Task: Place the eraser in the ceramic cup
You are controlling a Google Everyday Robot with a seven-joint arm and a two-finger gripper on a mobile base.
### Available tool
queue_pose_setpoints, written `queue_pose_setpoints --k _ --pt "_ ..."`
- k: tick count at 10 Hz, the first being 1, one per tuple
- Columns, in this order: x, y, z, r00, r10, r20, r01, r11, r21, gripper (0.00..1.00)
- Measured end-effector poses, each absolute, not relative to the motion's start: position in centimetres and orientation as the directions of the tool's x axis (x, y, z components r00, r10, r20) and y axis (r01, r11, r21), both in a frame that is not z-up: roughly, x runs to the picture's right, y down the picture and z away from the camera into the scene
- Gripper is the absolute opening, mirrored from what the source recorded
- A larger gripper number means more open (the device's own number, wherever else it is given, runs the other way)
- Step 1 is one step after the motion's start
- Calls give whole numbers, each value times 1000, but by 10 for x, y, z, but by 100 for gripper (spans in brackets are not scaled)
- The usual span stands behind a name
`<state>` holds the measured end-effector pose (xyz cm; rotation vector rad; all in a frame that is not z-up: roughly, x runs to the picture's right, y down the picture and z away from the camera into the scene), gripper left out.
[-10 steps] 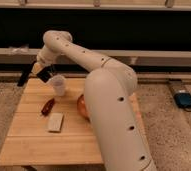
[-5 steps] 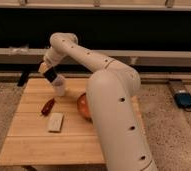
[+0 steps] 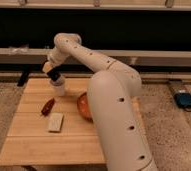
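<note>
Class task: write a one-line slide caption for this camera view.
Gripper poised directly above the ceramic cup on the wooden table.

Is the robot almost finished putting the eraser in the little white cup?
Nearly, it seems. The gripper sits right above the small white ceramic cup on the wooden table, with something dark at its tip, probably the flat black eraser. Left to do: let go and lift away.

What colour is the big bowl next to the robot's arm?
Orange bowl, camera view; claw above the cup.
</note>
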<state>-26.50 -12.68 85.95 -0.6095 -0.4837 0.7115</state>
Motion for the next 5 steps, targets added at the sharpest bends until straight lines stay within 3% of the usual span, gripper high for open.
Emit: queue_pose_setpoints --k 2,5 --pt "-261 -123 864 656 730 190 -459 587 -667 0" --pt "-256 -117 868 646 742 181 -462 568 -681 25"
